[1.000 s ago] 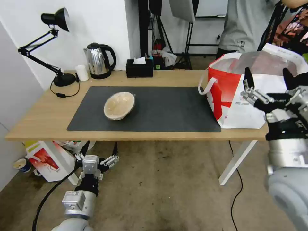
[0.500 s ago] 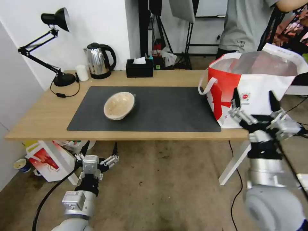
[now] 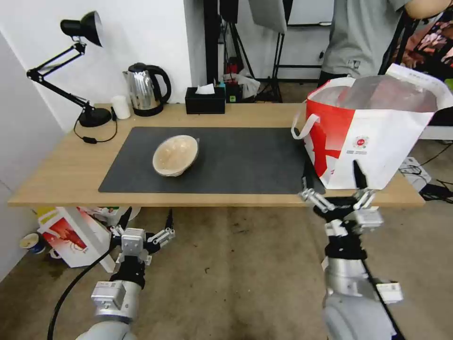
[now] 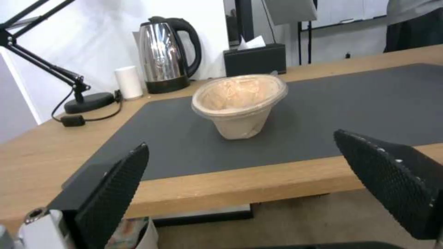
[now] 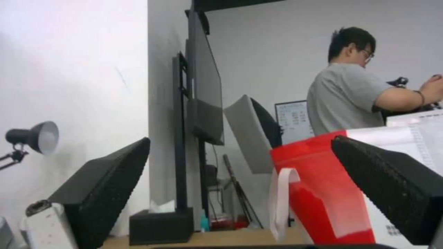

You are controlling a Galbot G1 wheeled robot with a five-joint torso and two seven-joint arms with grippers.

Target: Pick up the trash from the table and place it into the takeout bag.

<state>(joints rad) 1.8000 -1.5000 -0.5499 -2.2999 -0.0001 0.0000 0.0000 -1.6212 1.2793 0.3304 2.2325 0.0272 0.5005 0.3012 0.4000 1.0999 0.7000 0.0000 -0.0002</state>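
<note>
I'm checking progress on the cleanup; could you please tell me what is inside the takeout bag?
The takeout bag stands open, showing silver foil lining on its inner walls. Its front wall hides the bottom, so any contents cannot be seen.

Bright, even indoor light fills the scene, casting only a soft shadow beneath the beige paper bowl (image 3: 175,155) on the counter (image 3: 61,174). The kettle (image 3: 141,89) at 11 o'clock carries sharp glare. Straight lines bow toward the head view's edges. Close to the wrist cameras, the gripper fingers (image 4: 113,193) blur softly.
</note>
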